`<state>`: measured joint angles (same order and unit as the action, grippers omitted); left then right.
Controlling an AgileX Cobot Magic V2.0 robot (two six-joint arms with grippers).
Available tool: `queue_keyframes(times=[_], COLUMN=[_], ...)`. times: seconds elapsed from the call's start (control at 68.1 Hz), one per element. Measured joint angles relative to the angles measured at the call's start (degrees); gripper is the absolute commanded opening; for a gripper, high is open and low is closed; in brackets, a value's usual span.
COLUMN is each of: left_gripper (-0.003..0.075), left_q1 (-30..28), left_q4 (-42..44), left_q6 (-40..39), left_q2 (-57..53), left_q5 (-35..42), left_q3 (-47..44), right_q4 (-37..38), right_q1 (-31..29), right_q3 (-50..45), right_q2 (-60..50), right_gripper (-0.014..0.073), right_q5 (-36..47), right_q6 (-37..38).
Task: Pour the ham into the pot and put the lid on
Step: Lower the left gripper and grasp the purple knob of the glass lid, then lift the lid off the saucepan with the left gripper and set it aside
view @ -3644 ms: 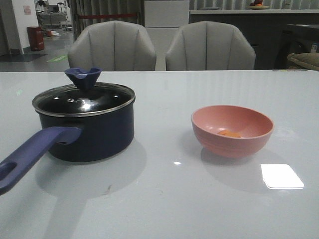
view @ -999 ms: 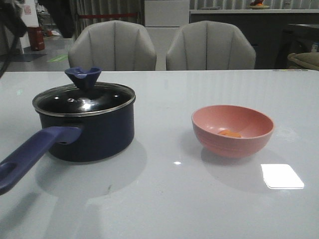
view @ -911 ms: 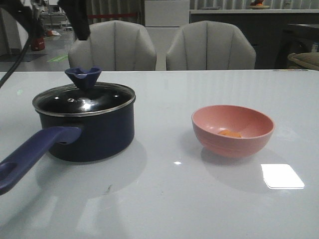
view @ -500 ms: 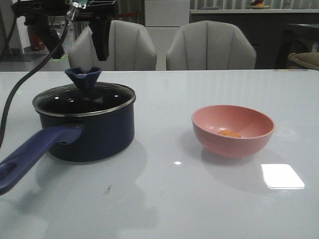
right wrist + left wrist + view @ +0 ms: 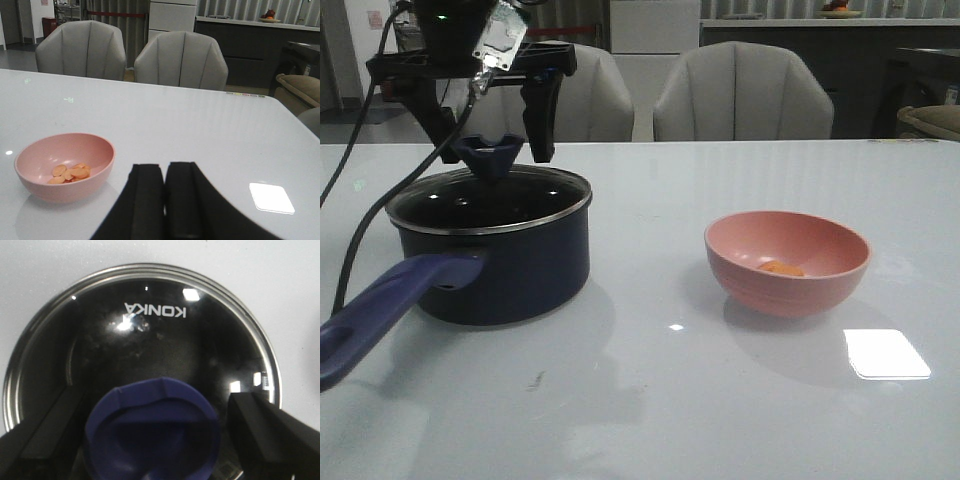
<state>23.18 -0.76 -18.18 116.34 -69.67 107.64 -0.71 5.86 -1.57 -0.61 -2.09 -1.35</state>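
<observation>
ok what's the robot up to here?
The left gripper is open, its fingers on either side of the knob of the lid, which sits on the pot. The ham lies in the pink bowl. The right gripper is shut, away from the bowl.

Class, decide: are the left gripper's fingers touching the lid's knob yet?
Apart. In the left wrist view, glass shows between the knob and the fingers of the left gripper, which straddle it over the lid.
</observation>
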Motion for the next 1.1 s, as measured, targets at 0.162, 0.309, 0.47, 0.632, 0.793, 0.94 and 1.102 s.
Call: queue_keyframes(times=[0.162,0.309,0.47,0.632,0.793,0.94,1.102], left_gripper=[0.0594,0.0477,0.0315,0.0217,0.0181,0.0159,0.0153], left_q1=[0.0,0.0,0.0,0.0,0.0,0.0,0.0], left_q4=[0.0,0.0,0.0,0.0,0.0,0.0,-0.1], left_q6=[0.0,0.0,0.0,0.0,0.0,0.0,0.0], left_q2=[0.0,0.0,0.0,0.0,0.0,0.1,0.1], left_q5=[0.0,-0.3,-0.4,-0.5,-0.6,-1.3,-1.9], left_q3=[0.0,0.0,0.0,0.0,0.0,0.8,2.8], right_q4=[0.0,0.0,0.0,0.0,0.0,0.0,0.0], right_q1=[0.0,0.0,0.0,0.0,0.0,0.0,0.0], right_q3=[0.0,0.0,0.0,0.0,0.0,0.0,0.0], right_q2=[0.0,0.0,0.0,0.0,0.0,0.0,0.0], right_gripper=[0.0149,0.0149,0.0149,0.0149,0.0149,0.0149,0.0149], right_q5=[0.0,0.0,0.0,0.0,0.0,0.0,0.0], right_q6=[0.0,0.0,0.0,0.0,0.0,0.0,0.0])
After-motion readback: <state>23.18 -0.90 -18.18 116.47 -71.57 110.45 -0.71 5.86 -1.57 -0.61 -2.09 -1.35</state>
